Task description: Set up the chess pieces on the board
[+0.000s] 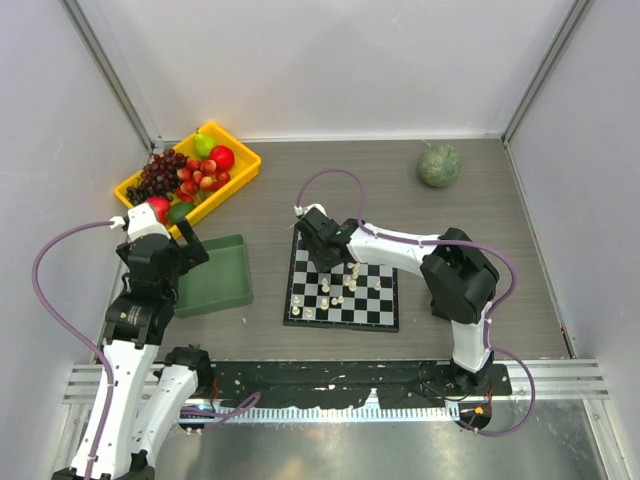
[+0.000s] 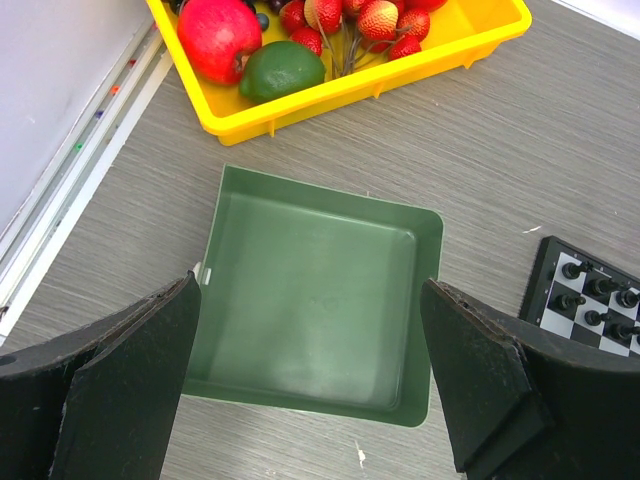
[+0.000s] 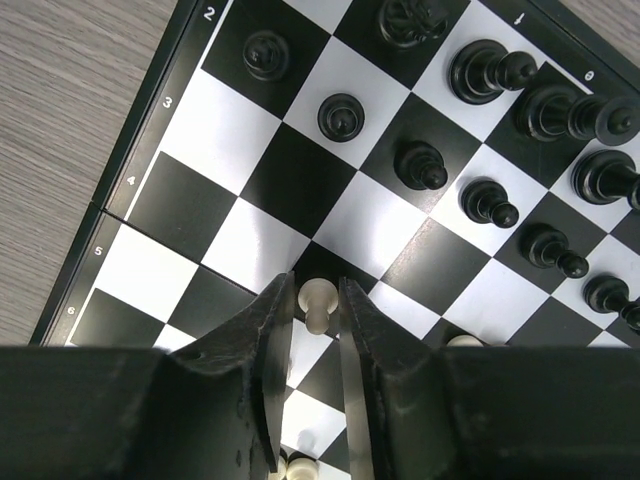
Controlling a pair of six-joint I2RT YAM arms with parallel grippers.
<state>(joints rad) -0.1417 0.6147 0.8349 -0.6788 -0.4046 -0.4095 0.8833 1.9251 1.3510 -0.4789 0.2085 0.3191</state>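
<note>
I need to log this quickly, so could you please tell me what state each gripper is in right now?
Left gripper: open, holding nothing.
Right gripper: part open around a white pawn.

Overhead view, downward wrist close-ups, shared board (image 1: 386,312)

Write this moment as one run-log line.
right gripper: part open around small cream-white chess pawn over black-and-white checkered chessboard | left gripper: open above plain green square tray
</note>
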